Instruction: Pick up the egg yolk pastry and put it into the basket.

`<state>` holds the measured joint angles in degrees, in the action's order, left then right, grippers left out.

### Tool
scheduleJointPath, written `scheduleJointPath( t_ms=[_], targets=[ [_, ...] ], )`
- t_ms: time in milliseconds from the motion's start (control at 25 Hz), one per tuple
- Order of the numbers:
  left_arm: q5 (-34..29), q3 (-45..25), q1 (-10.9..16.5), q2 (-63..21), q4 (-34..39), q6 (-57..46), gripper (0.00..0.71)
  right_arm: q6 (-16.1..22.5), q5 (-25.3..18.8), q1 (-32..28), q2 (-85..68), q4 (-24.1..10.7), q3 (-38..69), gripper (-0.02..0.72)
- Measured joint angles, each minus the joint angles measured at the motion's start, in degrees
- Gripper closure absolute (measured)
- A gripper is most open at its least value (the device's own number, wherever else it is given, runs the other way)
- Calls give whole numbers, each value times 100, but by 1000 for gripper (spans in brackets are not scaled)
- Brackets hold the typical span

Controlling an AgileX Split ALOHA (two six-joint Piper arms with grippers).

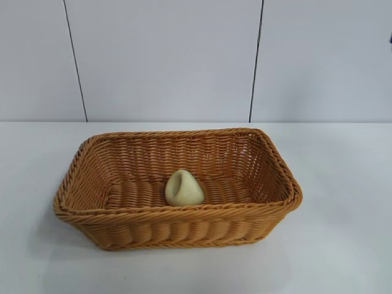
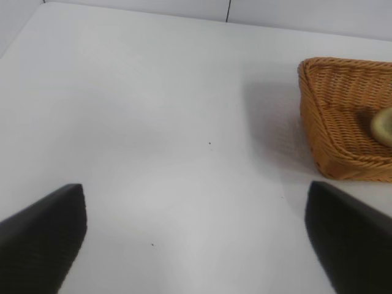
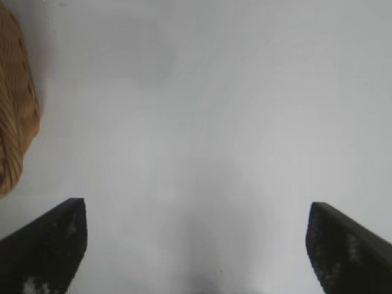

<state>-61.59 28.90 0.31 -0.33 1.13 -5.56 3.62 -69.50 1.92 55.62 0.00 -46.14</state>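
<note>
The pastry [image 1: 184, 188] already lies on the basket [image 1: 98, 214] floor, near the middle; it looks light, soft and easily crushed, best pinched gently across its rounded flanks, below the dented top. Both the left gripper [image 2: 196, 239] and right gripper [image 3: 196, 245] hang with jaws spread wide and empty over bare worktop [image 1: 343, 245], clear of the thick rim, with open room on every side.

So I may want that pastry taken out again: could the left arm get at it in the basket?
Probably yes. The egg yolk pastry lies uncovered in the open-topped basket, and the left gripper has its fingers open over bare table; only the rim needs clearing.
</note>
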Motion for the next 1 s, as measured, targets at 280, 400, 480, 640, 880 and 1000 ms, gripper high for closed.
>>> scheduleJointPath(
  t_ms=[280, 400, 480, 640, 880, 1000],
  targets=[
    [0, 0, 0, 0, 0, 0, 15, -99, 397, 0, -2495, 0, 1276, 8],
    [0, 0, 0, 0, 0, 0, 15, -155, 645, 0, -3389, 30, 1590, 8],
    [0, 0, 0, 0, 0, 0, 15, -243, 817, 0, -3849, 55, 1660, 8],
    [0, 0, 0, 0, 0, 0, 15, -321, 995, 0, -4444, 67, 1784, 8],
    [0, 0, 0, 0, 0, 0, 15, -362, 1032, 0, -4542, 72, 1784, 8],
    [0, 0, 0, 0, 0, 0, 15, -362, 1032, 0, -4542, 72, 1784, 8]
  ],
)
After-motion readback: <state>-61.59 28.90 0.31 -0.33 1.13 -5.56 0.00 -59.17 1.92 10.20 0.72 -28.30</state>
